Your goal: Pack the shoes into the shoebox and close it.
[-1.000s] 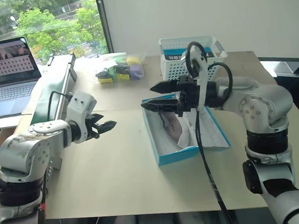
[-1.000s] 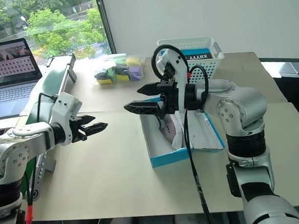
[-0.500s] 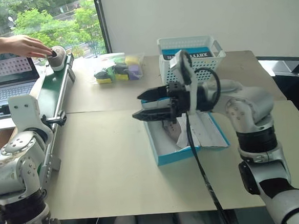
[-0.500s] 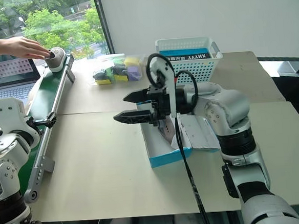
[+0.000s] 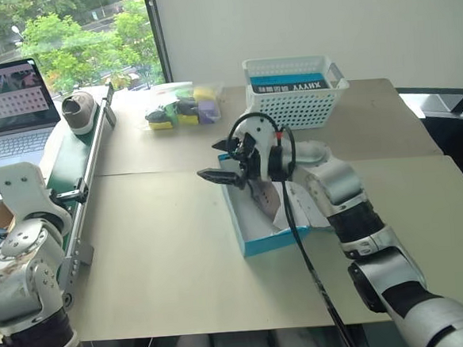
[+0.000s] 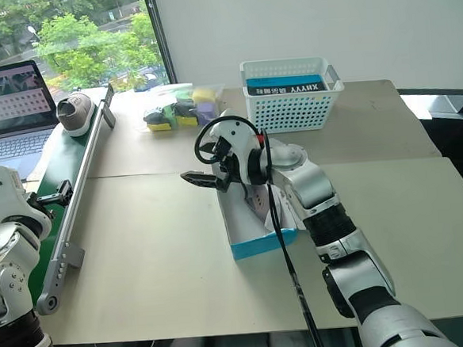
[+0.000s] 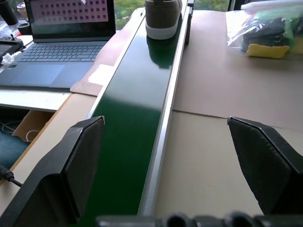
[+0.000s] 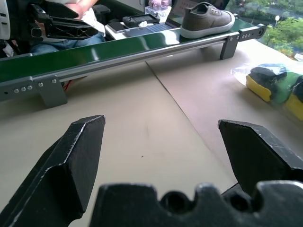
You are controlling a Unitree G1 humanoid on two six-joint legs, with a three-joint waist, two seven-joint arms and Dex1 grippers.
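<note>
Beige table point(image 5: 166, 257) has much free room between the green belt point(image 5: 75, 156) and the open blue shoebox point(image 5: 255, 231). One shoe point(image 5: 78, 112) stands on the belt's far end, one shoe point(image 5: 261, 197) lies in the box. Right gripper point(image 5: 219, 162) hovers at the box's left edge, jaws wide, empty. Left gripper point(image 7: 168, 170) points along the belt, wide, empty. Eye views also show one basket point(image 5: 293, 94) and one laptop point(image 5: 8, 110).

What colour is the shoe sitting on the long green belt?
Grey-taupe with a pale whitish sole. The shoe shows best in the right wrist view, on the green belt.
</note>
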